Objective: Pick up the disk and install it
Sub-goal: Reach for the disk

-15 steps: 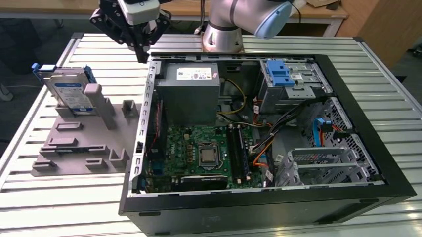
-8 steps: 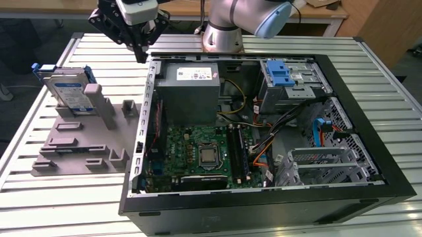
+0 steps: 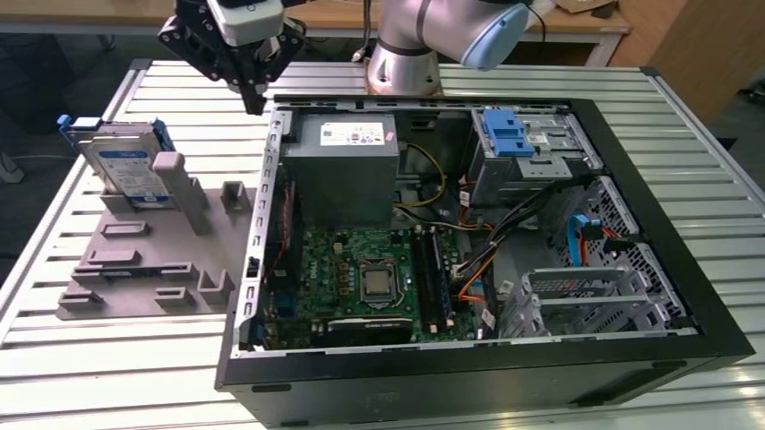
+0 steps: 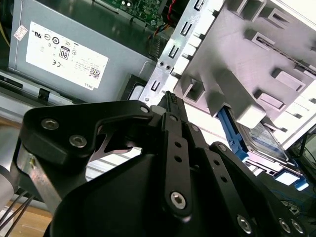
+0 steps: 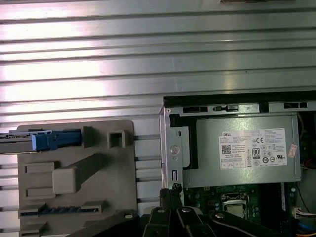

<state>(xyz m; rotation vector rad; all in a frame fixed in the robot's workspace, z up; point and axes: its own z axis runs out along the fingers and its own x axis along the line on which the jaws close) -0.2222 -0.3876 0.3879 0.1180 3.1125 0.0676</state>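
The disk (image 3: 124,166) stands on edge in a slot of a grey plastic holder (image 3: 132,269) at the exterior view's left, well apart from the open computer case (image 3: 669,224). It is a flat silver rectangle with a white-and-blue label on its broad face, leaning slightly against an upright post of the holder. A blue plastic carrier bracket frames it, with the blue tabs showing at its upper corners. In the first wrist view the disk (image 5: 54,139) appears edge-on as a thin silver strip ending in a blue block. In the second wrist view the disk (image 4: 266,138) shows its silver face past the holder, with a blue rail of the bracket along one side.

The claw (image 3: 253,106) hangs over the slatted metal desk (image 3: 107,367) just outside the case's back corner, between the holder and the case wall and near neither's contents. Its black fingers are drawn together to a single narrow tip with nothing between them, as both wrist views show, the claw (image 4: 170,101) pointing at the case's metal edge.

Inside the case lie a grey power supply (image 3: 347,161) with a white sticker, a green motherboard (image 3: 371,269), and a silver drive bay (image 3: 508,134) with a blue latch.
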